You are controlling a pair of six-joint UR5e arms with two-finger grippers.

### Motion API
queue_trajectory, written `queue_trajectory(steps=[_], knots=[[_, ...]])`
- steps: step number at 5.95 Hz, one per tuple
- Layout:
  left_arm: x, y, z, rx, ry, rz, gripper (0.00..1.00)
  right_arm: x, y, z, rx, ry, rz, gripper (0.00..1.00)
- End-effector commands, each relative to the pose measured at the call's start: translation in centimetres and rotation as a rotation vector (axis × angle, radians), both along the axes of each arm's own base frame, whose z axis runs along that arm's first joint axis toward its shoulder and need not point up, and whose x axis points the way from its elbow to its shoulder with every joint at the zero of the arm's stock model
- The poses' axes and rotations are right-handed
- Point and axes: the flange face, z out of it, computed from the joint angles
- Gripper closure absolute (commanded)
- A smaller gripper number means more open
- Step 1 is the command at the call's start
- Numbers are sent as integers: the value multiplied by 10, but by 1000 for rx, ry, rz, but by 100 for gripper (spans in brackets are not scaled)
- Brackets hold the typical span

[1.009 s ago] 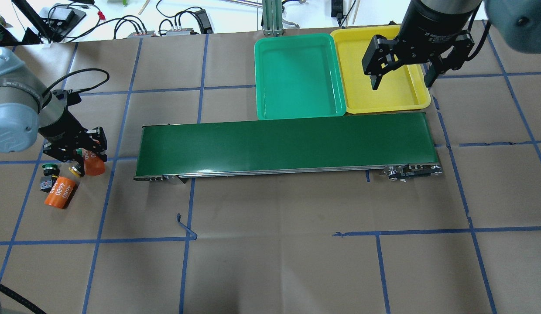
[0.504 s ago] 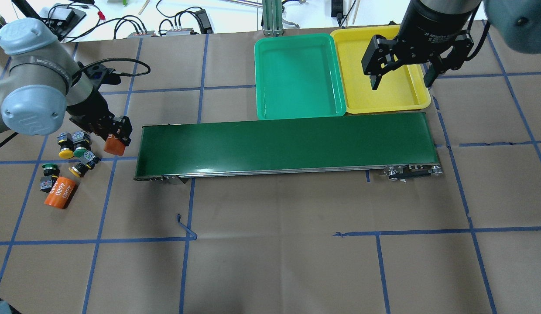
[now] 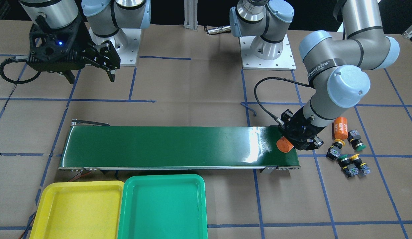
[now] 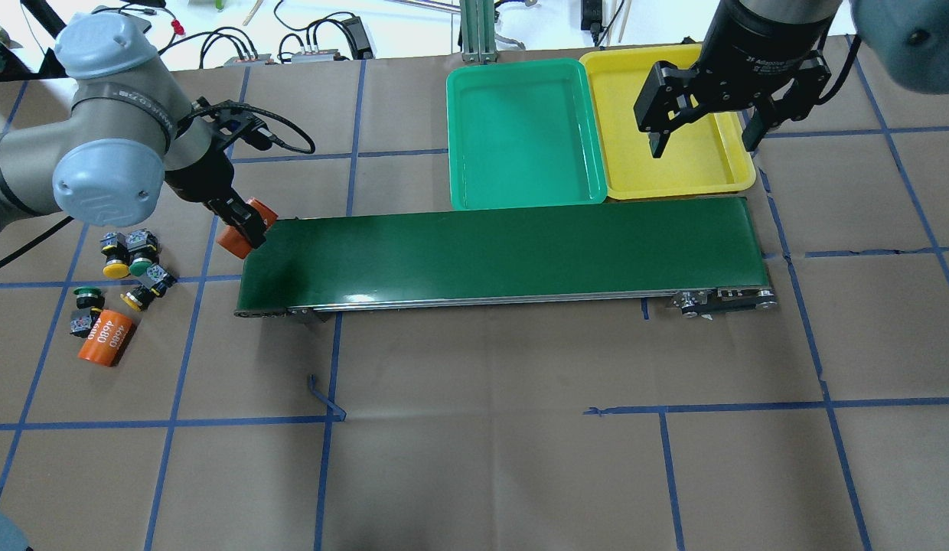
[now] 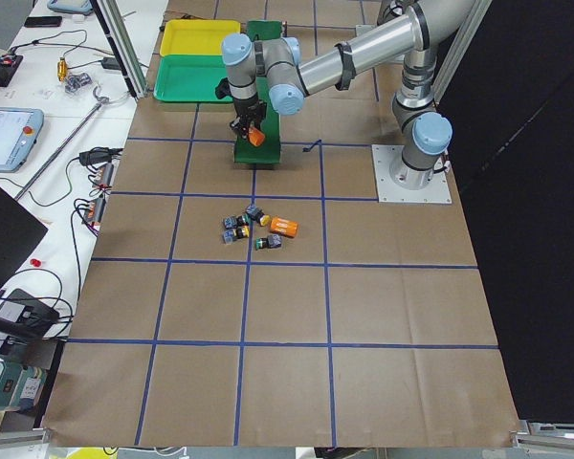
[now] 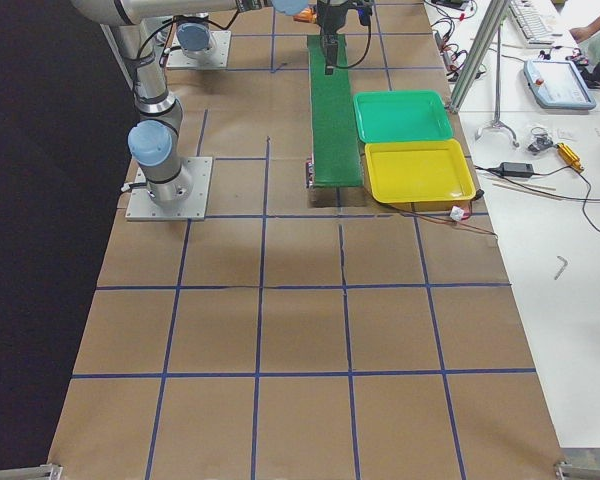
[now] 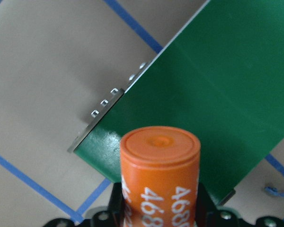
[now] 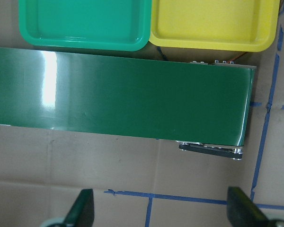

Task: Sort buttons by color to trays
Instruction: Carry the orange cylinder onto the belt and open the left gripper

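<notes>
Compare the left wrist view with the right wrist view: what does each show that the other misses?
Only the left wrist view shows the orange cylinder, clamped in the left gripper. Only the right wrist view shows the green tray and the yellow tray, both empty where visible, and the open right gripper. Both show the dark-green conveyor belt on brown paper with blue tape lines.

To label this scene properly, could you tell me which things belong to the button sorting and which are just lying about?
Job: buttons, green tray, yellow tray.
Not of the job: held orange cylinder, loose orange cylinder, conveyor belt.
</notes>
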Motion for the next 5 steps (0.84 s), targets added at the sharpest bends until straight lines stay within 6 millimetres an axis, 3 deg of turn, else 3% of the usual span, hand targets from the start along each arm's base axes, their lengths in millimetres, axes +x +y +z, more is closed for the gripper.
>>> queue_trajectory(steps=[1,4,5], knots=[[-16,3,-11,26,27,-450,100,2,3,-9,14,0,274,0],[-65,3,-39,105,-69,-680,100,5,16,-53,84,-31,931,0],[-64,-1,-36,84,-73,-684,99,11,7,-61,24,-10,1114,0]])
